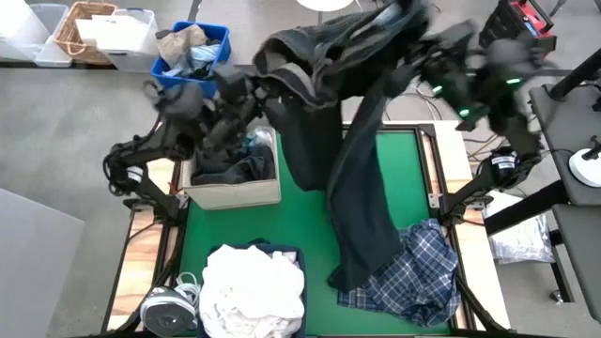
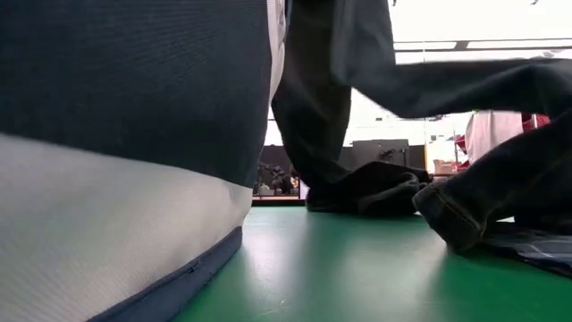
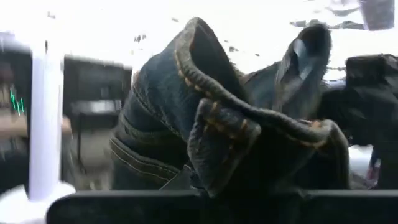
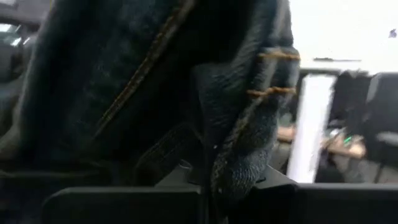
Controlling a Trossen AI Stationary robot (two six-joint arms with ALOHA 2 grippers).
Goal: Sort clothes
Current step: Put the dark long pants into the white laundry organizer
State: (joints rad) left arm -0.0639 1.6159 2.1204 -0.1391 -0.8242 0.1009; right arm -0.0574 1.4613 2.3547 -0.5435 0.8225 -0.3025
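**Dark jeans held up over the green tabletop**

Jeans (image 1: 352, 160) made of thick dark denim with tan stitching hang high between both arms. The left end effector (image 1: 246, 94) is clamped on one bunched edge of the waist, and the right end effector (image 1: 427, 58) is clamped on the other. One long leg droops down and its end lies on the plaid shirt (image 1: 413, 272), soft and crumpled at the tabletop's (image 1: 310, 221) near right corner. White clothes (image 1: 254, 286) sit puffy in a dark-rimmed bin. More dark clothes (image 1: 235, 169) lie folded over in a tan box (image 1: 235, 194) just beside the left arm.
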